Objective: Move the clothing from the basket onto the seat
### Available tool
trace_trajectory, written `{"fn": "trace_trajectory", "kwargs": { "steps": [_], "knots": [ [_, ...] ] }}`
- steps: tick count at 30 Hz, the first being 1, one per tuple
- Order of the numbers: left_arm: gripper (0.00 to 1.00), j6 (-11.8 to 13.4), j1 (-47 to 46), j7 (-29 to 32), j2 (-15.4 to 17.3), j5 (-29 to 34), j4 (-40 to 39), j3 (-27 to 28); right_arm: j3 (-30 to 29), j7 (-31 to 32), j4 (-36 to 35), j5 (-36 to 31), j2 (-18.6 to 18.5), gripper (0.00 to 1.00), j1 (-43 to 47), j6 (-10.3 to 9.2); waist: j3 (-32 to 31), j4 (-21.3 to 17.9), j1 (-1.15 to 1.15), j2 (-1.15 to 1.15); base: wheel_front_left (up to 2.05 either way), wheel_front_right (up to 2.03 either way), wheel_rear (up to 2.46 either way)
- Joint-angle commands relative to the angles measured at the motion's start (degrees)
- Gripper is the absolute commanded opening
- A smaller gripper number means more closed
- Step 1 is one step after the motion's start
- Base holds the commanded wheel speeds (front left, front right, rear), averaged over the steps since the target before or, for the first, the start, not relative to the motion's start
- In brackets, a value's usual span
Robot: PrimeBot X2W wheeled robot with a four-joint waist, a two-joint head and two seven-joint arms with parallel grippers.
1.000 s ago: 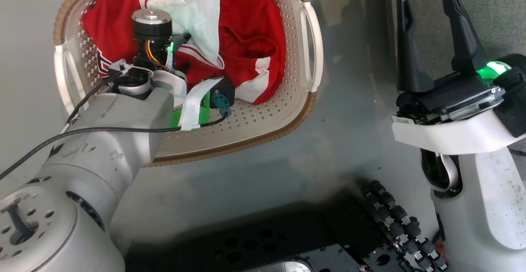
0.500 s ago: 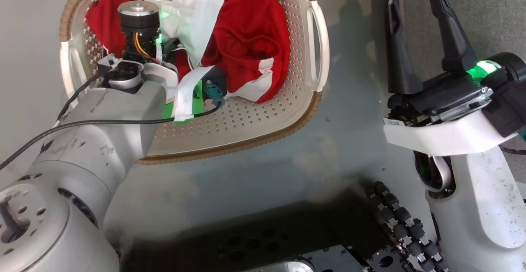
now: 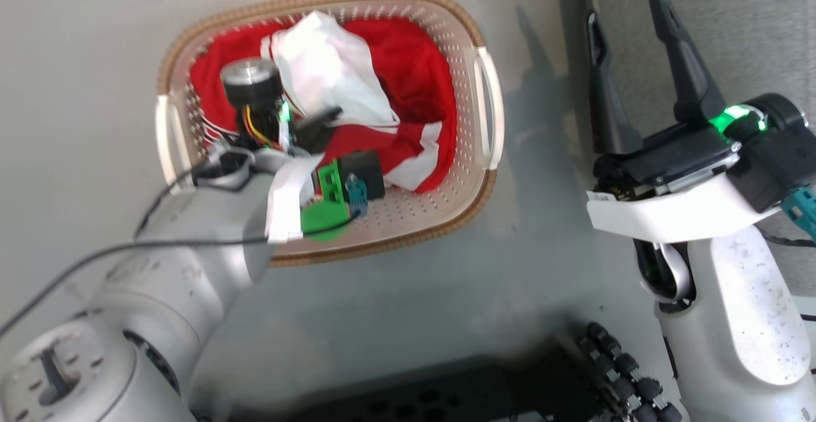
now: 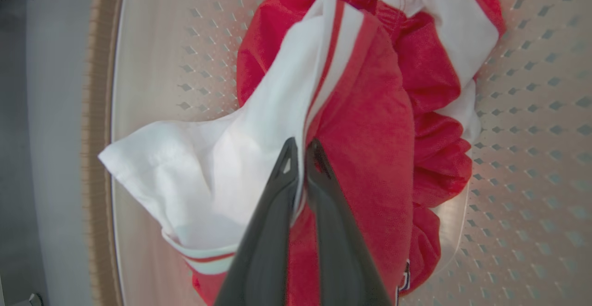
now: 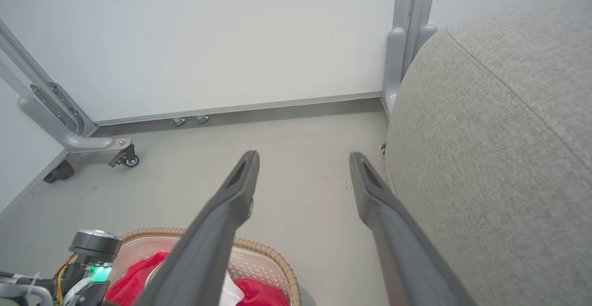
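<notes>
The clothing [image 4: 370, 125], red with white panels and stripes, lies bunched in the white perforated basket [image 4: 152, 42]. My left gripper [image 4: 303, 145] is shut on a fold of it where white meets red. In the head view the basket [image 3: 486, 109] stands on the floor at centre. My left wrist [image 3: 252, 84] reaches down into it over the clothing [image 3: 414, 84], the dark fingers showing beside the wrist. My right gripper [image 3: 628, 7] stands open and holds nothing, right of the basket and by the grey seat [image 3: 752, 27]. The right wrist view looks past the open right gripper [image 5: 304, 157], with the seat [image 5: 499, 135] to its right.
Pale grey floor [image 3: 414, 320] surrounds the basket. A white wall panel [image 5: 231, 42] on a wheeled metal frame [image 5: 83, 151] stands beyond it. My dark base with rollers [image 3: 612, 358] sits at the bottom of the head view.
My left gripper has closed on the clothing. The head camera has shifted, so the basket now looks smaller and further right. The right gripper stays open.
</notes>
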Motion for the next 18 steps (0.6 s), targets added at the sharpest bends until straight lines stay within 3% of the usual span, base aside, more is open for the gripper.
{"fn": "trace_trajectory", "kwargs": {
  "steps": [1, 6, 12, 18],
  "knots": [
    [0.0, 0.9, 2.3, -0.7, -0.1, -1.5, -0.7, 0.6, 0.0, -0.3, 0.6, -0.3, -0.2, 1.0, 1.2, -0.02, -6.9, 1.0, 0.0, 0.17, 0.0, 0.0, 0.0],
    [0.0, 3.9, 7.9, -1.2, 0.7, -5.2, -6.9, 2.7, 0.1, -0.3, 2.4, -0.6, -0.2, 1.0, 3.8, -0.02, -14.0, 1.5, 0.0, 0.17, 0.0, 0.0, 0.0],
    [0.0, 8.6, 17.4, -1.1, 4.6, -11.4, -20.6, 7.0, 0.2, -0.3, 5.0, -0.8, -0.2, 1.0, 8.8, -0.02, -24.5, 1.8, 0.0, 0.17, 0.0, 0.0, 0.0],
    [0.0, 11.4, 26.4, -1.2, 7.3, -16.6, -31.4, 11.8, 0.3, -0.3, 7.0, -0.8, -0.2, 1.0, 13.7, -0.02, -33.6, 1.5, 0.0, 0.17, 0.0, 0.0, 0.0]
  ]
}}
